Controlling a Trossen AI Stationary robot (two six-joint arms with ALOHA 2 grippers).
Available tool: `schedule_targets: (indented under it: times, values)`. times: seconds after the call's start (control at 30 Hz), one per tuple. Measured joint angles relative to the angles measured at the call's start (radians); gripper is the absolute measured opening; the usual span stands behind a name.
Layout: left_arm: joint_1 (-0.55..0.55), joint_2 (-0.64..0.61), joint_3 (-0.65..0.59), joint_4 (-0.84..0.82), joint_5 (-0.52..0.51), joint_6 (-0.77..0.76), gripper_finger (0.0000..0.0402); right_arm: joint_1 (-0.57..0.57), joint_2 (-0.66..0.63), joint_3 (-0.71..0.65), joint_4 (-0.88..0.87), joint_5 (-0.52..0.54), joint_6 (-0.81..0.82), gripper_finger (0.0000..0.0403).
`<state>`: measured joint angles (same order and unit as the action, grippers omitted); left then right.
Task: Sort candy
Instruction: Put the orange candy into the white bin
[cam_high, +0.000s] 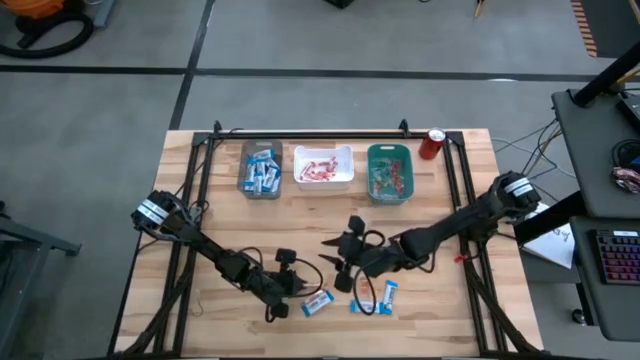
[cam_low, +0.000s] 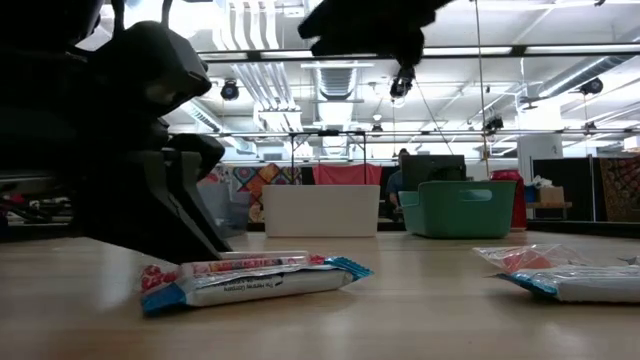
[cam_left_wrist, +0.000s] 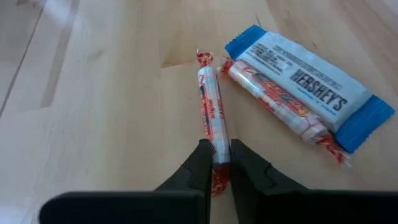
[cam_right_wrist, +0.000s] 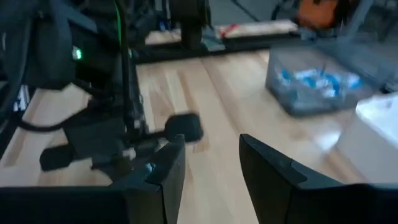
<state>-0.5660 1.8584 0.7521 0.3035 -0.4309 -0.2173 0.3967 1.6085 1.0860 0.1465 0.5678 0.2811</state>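
My left gripper (cam_left_wrist: 216, 149) is low over the table's near middle (cam_high: 297, 287), shut on a red-and-white roll candy (cam_left_wrist: 210, 106). A second red-and-white roll (cam_left_wrist: 273, 99) and a blue-and-white bar (cam_left_wrist: 305, 81) lie flat right beside it; the low view shows that bar (cam_low: 260, 285) with a roll behind it. Two more blue-and-white bars (cam_high: 362, 305) (cam_high: 390, 293) lie a little to the right. My right gripper (cam_right_wrist: 211, 155) hangs open and empty above the table's middle (cam_high: 340, 262). My left gripper pinches the red-and-white roll between its two fingers near the roll's end closest to the gripper (cam_left_wrist: 214, 138). The fingers run along the roll, one on each side. The roll lies flat on the table.
Three bins stand in a row at the far edge: a grey bin (cam_high: 260, 168) with blue-and-white candy, a white bin (cam_high: 323, 166) with red-and-white candy, a teal bin (cam_high: 390, 172). A red soda can (cam_high: 432, 143) stands right of them. Bare wood lies between bins and grippers.
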Motion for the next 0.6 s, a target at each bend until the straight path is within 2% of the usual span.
schedule_targets:
  times: [0.17,0.27,0.47,0.6]
  values:
    - [0.0,-0.004,-0.001,-0.002,-0.022,-0.006,0.0007,-0.006,-0.029,0.001,0.041,-0.011,-0.131,0.0137]
    - [0.0,-0.019,-0.006,-0.015,-0.04,-0.007,0.0005,-0.004,-0.045,0.001,0.111,-0.091,-0.23,0.0134]
    - [-0.006,-0.102,-0.037,-0.009,-0.102,-0.035,0.0002,-0.032,-0.063,0.001,0.215,-0.323,-0.355,0.0134]
    - [-0.036,-0.193,-0.081,-0.008,-0.157,-0.05,0.0001,-0.051,-0.087,0.001,0.225,-0.347,-0.411,0.0132]
